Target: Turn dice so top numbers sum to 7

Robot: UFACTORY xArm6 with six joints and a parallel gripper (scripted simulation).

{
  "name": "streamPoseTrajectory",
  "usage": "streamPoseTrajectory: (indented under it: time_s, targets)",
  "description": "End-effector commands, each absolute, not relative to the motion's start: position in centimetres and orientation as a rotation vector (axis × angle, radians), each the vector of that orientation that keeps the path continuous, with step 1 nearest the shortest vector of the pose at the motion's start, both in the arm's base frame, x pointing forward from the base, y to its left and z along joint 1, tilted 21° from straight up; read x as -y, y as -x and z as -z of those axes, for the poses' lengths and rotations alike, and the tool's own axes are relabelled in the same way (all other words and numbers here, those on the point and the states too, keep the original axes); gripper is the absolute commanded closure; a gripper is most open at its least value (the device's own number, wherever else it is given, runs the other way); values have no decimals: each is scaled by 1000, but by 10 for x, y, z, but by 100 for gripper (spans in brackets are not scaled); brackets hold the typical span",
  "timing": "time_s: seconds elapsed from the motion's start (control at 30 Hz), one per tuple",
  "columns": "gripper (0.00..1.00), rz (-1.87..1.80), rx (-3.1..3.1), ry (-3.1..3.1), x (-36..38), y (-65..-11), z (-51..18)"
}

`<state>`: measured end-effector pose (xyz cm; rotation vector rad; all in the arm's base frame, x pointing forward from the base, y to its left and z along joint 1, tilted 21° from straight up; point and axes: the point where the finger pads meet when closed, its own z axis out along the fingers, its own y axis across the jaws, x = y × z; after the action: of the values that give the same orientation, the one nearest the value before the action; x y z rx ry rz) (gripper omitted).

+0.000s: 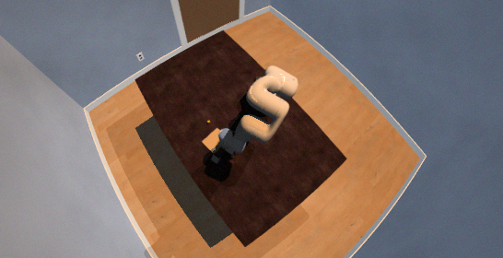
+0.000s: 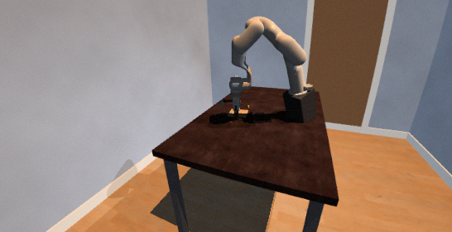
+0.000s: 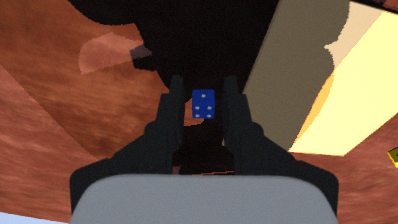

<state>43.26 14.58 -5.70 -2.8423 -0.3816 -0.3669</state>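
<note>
My gripper [image 3: 203,91] [image 2: 236,113] points down beside the mat, its fingers partly open. A blue die [image 3: 203,104] with white pips shows between the fingers in the wrist view, with a gap on each side; it stands off the mat, in the arm's shadow. I cannot tell which pips belong to its top face. The pale yellow-orange mat [image 1: 210,142] [image 2: 247,112] [image 3: 367,90] lies just right of the fingers in the wrist view, partly shaded. A yellow die [image 1: 208,122] [image 2: 248,106] [image 3: 395,156] lies off the mat, cut by the wrist view's right edge. The third die is not visible.
The dark brown table [image 1: 276,177] [image 2: 257,151] carries everything. The arm [image 1: 267,103] [image 2: 269,28] reaches over from its black base [image 2: 300,106] and hides part of the mat in the top view. Its black shadow [image 1: 217,170] falls around the gripper.
</note>
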Motion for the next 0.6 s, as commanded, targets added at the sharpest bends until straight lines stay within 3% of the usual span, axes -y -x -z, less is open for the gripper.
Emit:
streamPoseTrajectory:
  time_s: [0.0,0.3,0.33,0.57]
  targets:
    - [69,370,381,2842,-146,-434,56]
    - [69,370,381,2842,-146,-434,56]
    - [89,370,381,2842,-146,-434,56]
    - [89,370,381,2842,-146,-434,56]
